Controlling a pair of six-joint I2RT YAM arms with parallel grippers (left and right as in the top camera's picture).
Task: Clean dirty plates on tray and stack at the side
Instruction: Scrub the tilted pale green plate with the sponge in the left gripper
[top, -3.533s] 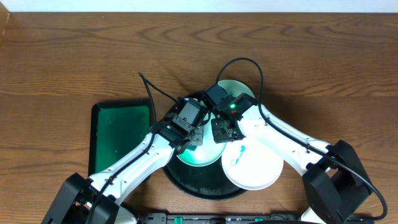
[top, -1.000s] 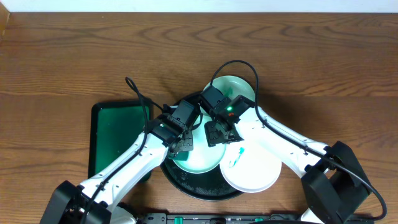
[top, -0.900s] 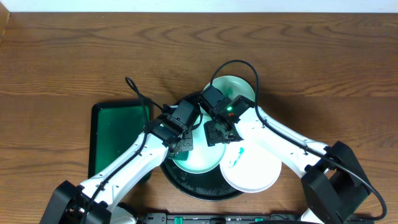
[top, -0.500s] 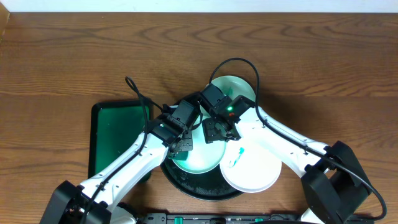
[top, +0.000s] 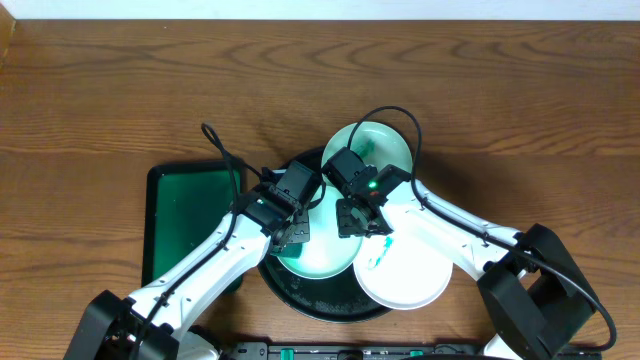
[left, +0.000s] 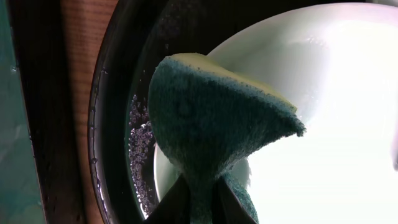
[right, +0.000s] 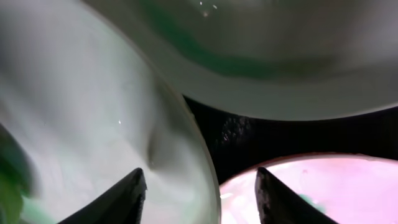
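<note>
The black tray (top: 320, 303) holds three plates. My left gripper (top: 295, 230) is shut on a dark green sponge (left: 211, 118) with a yellow back, held over the middle mint plate (top: 318, 255) near its left rim. My right gripper (top: 358, 222) stands open with that same mint plate's (right: 93, 124) right rim between its fingers (right: 134, 193), neither one touching it. The white plate (top: 405, 268) carries a green smear and lies front right, pinkish in the right wrist view (right: 323, 186). The rear mint plate (top: 378, 150) shows a green smear (right: 205, 59).
A rectangular green tray (top: 190, 215) with a dark rim lies left of the black tray, on the brown wooden table (top: 120, 90). Water drops bead on the black tray floor (left: 140, 143). Both arms crowd together over the tray's middle.
My right gripper has slid a little toward the front, its jaws have widened, and more of the rear mint plate shows. The left arm and sponge have stayed still over the last second.
</note>
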